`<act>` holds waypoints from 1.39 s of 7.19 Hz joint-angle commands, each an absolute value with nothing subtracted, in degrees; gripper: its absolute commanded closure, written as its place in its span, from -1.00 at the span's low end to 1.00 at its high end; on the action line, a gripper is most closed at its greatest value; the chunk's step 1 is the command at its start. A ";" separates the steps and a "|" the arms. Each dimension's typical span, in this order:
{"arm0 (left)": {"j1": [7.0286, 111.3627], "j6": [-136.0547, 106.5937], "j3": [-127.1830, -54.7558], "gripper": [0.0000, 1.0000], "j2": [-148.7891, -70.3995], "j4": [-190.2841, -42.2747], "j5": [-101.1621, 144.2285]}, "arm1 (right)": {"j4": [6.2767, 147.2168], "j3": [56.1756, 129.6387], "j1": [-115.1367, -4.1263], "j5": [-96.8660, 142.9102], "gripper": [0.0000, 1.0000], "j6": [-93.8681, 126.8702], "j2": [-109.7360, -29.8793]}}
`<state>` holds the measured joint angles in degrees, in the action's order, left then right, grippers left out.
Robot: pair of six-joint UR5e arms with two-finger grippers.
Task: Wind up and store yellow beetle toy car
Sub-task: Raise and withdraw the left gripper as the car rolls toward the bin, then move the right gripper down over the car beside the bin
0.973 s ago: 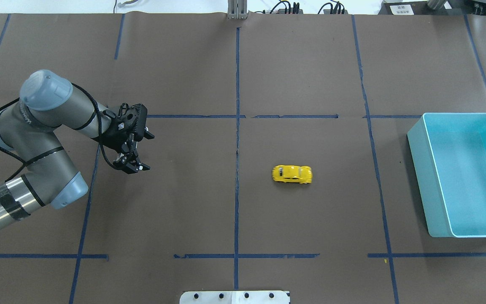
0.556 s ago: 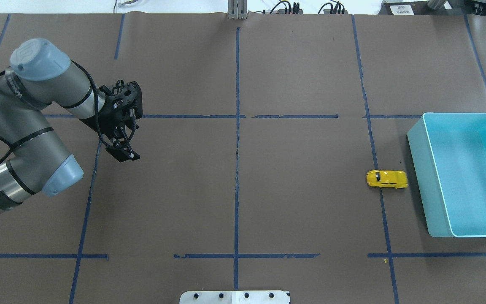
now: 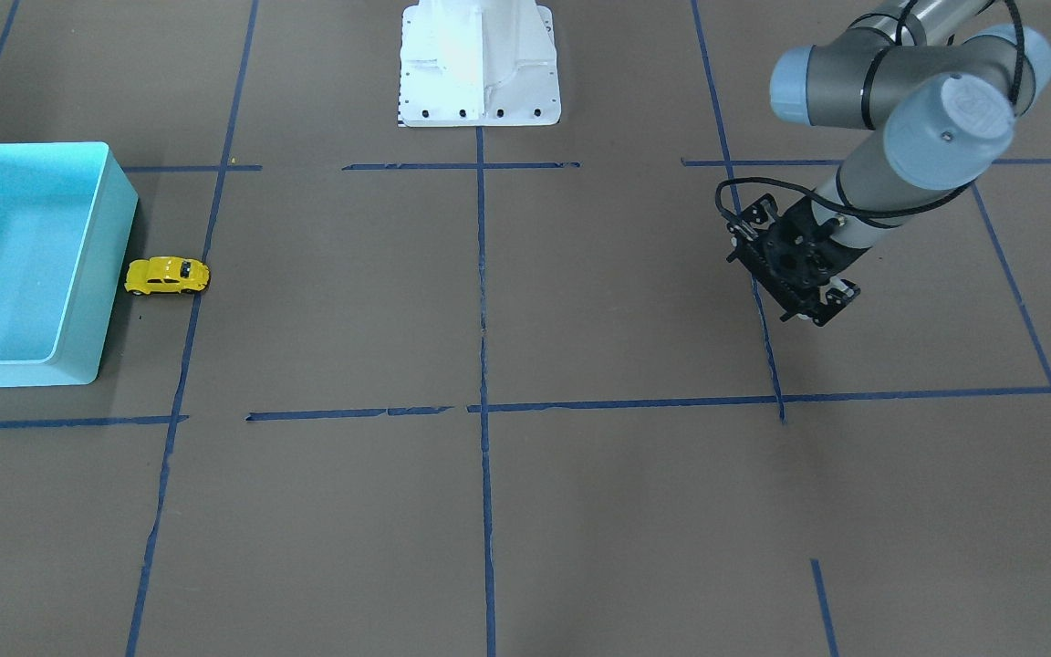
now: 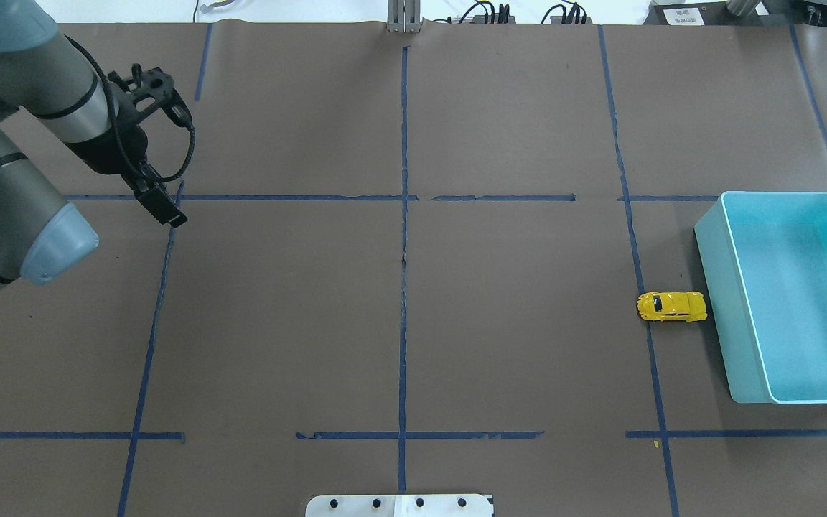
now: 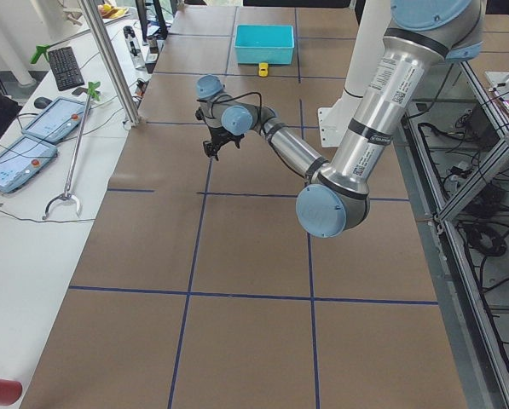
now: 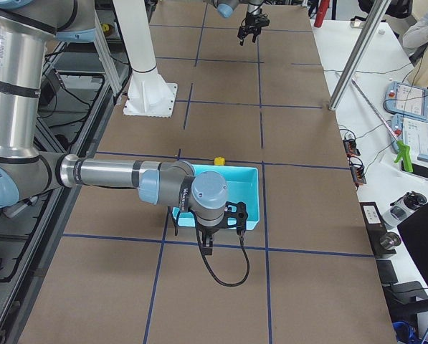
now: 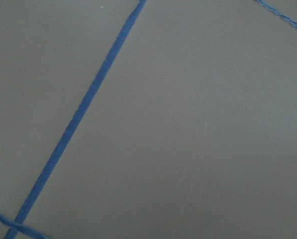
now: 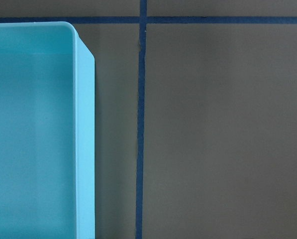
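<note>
The table (image 4: 514, 129) is wearing a matte brown paper cover, slightly creased, with narrow blue tape lines (image 4: 403, 287) crossing it in a grid. The yellow toy car (image 4: 672, 306) is sitting on its wheels on that paper. It is a small, glossy, rounded beetle shape with dark windows, lying across one tape line with one end pointing at the bin (image 4: 718, 323). It is resting outside the bin, just beside the long wall nearest the table's middle; whether it is touching that wall is not clear. The bin is a smooth turquoise plastic box, rectangular, with sloping walls, rounded corners and a thin pale rim, and nothing is showing inside it.

The left pincer (image 4: 171, 215) is hanging over the paper well apart from the car, at the other side of the table, above a crossing of tape lines. It is black and angular, with a looped cable beside it. It is holding nothing and touching nothing, and it is wide open.

The right pincer (image 6: 206, 249) is hanging close to the bin's outer wall, on the side away from the car. It is showing only in the side view, and its opening cannot be told.
</note>
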<state>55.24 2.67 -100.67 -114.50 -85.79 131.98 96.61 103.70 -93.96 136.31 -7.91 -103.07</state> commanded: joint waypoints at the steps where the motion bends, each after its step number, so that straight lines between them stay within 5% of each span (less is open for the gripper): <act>1: 61.58 -4.97 -100.55 -0.99 -113.56 -81.23 131.92 | 96.68 104.76 -93.87 136.84 -1.00 -7.82 -102.57; 7: 75.30 -12.93 -100.90 -0.99 -104.18 -72.33 124.27 | 97.12 115.12 -76.17 138.07 -1.00 -8.09 -91.76; 9: 81.70 -7.77 -102.30 -0.99 -92.88 -82.04 128.46 | 97.73 113.31 -59.65 136.76 -1.00 -7.56 -81.43; 10: 83.30 -7.39 -102.22 -0.99 -87.94 -85.74 132.93 | 97.65 114.42 -59.76 136.84 -1.00 -7.91 -80.87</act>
<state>80.43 -9.09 -101.94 -94.63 -80.69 128.22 97.49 114.10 -63.24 137.04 -7.79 -83.64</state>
